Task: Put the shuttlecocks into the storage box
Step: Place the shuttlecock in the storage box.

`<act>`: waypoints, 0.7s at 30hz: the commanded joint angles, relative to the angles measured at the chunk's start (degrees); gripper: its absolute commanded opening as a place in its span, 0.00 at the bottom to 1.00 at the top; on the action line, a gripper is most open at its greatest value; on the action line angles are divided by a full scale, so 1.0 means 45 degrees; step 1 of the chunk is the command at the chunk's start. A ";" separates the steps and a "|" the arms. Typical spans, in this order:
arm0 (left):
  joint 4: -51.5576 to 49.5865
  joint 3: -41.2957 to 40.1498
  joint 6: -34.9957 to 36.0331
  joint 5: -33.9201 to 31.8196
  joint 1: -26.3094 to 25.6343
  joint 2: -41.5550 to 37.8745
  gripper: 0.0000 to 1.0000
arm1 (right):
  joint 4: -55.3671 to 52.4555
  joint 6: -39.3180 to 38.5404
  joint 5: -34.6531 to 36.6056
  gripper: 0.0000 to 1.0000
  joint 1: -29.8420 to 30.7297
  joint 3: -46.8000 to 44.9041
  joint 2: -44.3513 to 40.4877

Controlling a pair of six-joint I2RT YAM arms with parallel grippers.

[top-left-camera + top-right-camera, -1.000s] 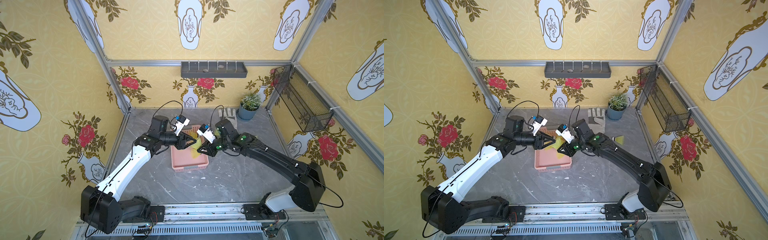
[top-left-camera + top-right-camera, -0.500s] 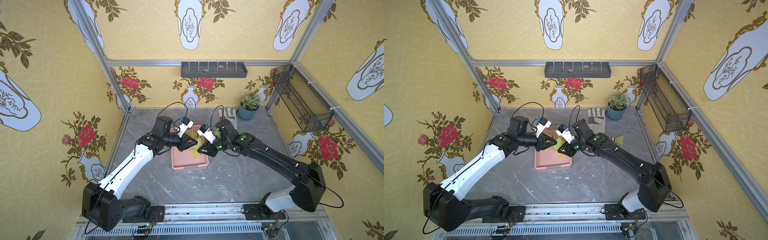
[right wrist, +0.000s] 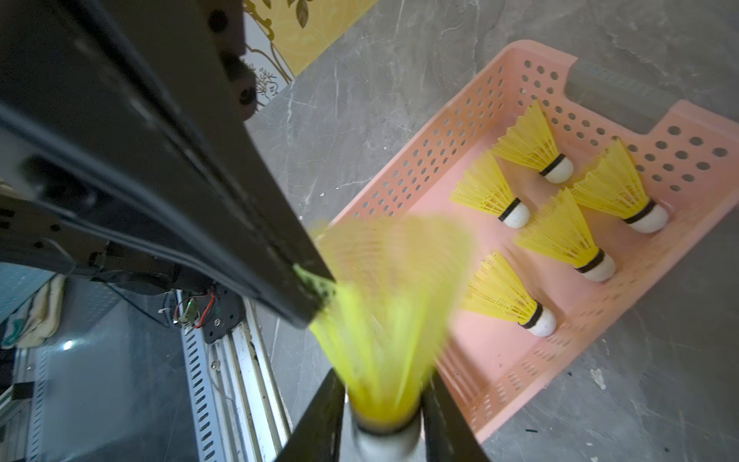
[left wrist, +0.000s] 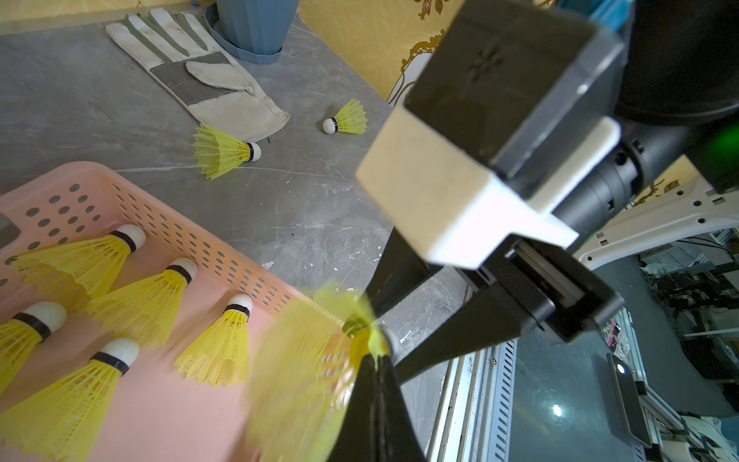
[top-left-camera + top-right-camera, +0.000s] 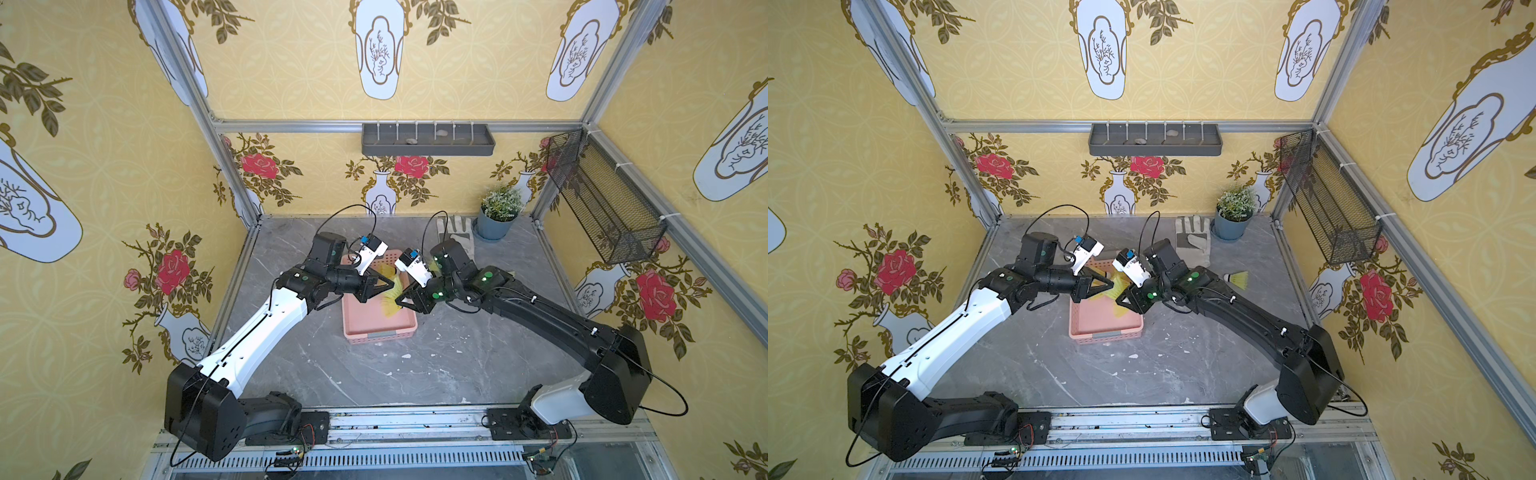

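Observation:
The pink storage box lies mid-table, and several yellow-green shuttlecocks lie inside it. Over its right wall both grippers meet on one blurred shuttlecock. My left gripper is shut on the side of its skirt. My right gripper has its jaws slightly parted on either side of the white tip. Two more shuttlecocks lie on the table beyond the box, one of them also showing in a top view.
A white work glove lies behind the box, next to a potted plant. A dark grey divided tray hangs on the back wall and a black mesh basket on the right wall.
My left arm has reached right to the right gripper and its jaws have shut on the shuttlecock's skirt. The right jaws have parted a little round the tip.

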 commanded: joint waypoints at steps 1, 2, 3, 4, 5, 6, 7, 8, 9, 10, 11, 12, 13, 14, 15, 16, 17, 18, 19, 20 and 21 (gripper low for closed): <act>0.0669 -0.0279 -0.1086 -0.1068 0.0009 -0.0152 0.00 | 0.0704 0.0325 0.1309 0.50 -0.0004 -0.0192 -0.0235; 0.0884 -0.0412 -0.1460 -0.1458 -0.0002 -0.0202 0.00 | 0.0778 0.0399 0.1629 0.53 -0.0010 -0.0247 -0.0287; 0.1144 -0.0557 -0.1818 -0.1758 0.0007 -0.0261 0.00 | 0.0866 0.0482 0.1995 0.56 -0.0020 -0.0320 -0.0357; 0.1461 -0.0749 -0.2166 -0.2041 0.0000 -0.0351 0.00 | 0.0946 0.0603 0.2403 0.59 -0.0030 -0.0386 -0.0402; 0.1740 -0.0918 -0.2481 -0.2248 0.0003 -0.0448 0.00 | 0.0977 0.0674 0.2754 0.60 -0.0046 -0.0439 -0.0473; 0.2035 -0.1149 -0.2843 -0.2614 0.0009 -0.0569 0.00 | 0.1044 0.0780 0.3147 0.62 -0.0066 -0.0491 -0.0540; 0.2376 -0.1357 -0.3253 -0.3019 0.0008 -0.0707 0.00 | 0.1106 0.0917 0.3576 0.63 -0.0096 -0.0585 -0.0623; 0.2658 -0.1590 -0.3683 -0.3419 -0.0004 -0.0844 0.00 | 0.1159 0.1035 0.3967 0.63 -0.0133 -0.0680 -0.0718; 0.2873 -0.1814 -0.4068 -0.3792 -0.0004 -0.0978 0.00 | 0.1221 0.1150 0.4370 0.63 -0.0154 -0.0787 -0.0831; 0.3050 -0.2034 -0.4399 -0.4108 0.0007 -0.1119 0.00 | 0.1311 0.1263 0.4756 0.64 -0.0170 -0.0894 -0.0919; 0.3297 -0.2303 -0.4847 -0.4469 -0.0006 -0.1289 0.00 | 0.1405 0.1379 0.5150 0.64 -0.0220 -0.1008 -0.1038; 0.3519 -0.2578 -0.5275 -0.4769 0.0009 -0.1421 0.00 | 0.1496 0.1472 0.5578 0.64 -0.0225 -0.1133 -0.1170; 0.3709 -0.2829 -0.5634 -0.5013 0.0007 -0.1547 0.00 | 0.1571 0.1580 0.5848 0.64 -0.0228 -0.1253 -0.1263; 0.3942 -0.3143 -0.6063 -0.5255 0.0008 -0.1640 0.00 | 0.1669 0.1705 0.6227 0.64 -0.0273 -0.1375 -0.1368; 0.4097 -0.3394 -0.6452 -0.5444 -0.0001 -0.1736 0.00 | 0.1732 0.1818 0.6510 0.64 -0.0299 -0.1469 -0.1471; 0.4151 -0.3591 -0.6758 -0.5632 -0.0007 -0.1777 0.00 | 0.1783 0.1898 0.6742 0.64 -0.0302 -0.1556 -0.1551; 0.4268 -0.3792 -0.7077 -0.5797 -0.0028 -0.1823 0.00 | 0.1837 0.1986 0.6977 0.64 -0.0304 -0.1651 -0.1642; 0.4328 -0.4001 -0.7399 -0.5959 -0.0016 -0.1848 0.00 | 0.1932 0.2061 0.7216 0.64 -0.0290 -0.1757 -0.1723; 0.4327 -0.4141 -0.7680 -0.6194 -0.0040 -0.1878 0.00 | 0.1981 0.2101 0.7310 0.64 -0.0286 -0.1810 -0.1783; 0.4350 -0.4280 -0.7893 -0.6405 -0.0053 -0.1917 0.00 | 0.2026 0.2160 0.7473 0.64 -0.0301 -0.1911 -0.1872; 0.4338 -0.4442 -0.8076 -0.6669 -0.0079 -0.1963 0.00 | 0.2040 0.2239 0.7609 0.64 -0.0311 -0.1955 -0.1934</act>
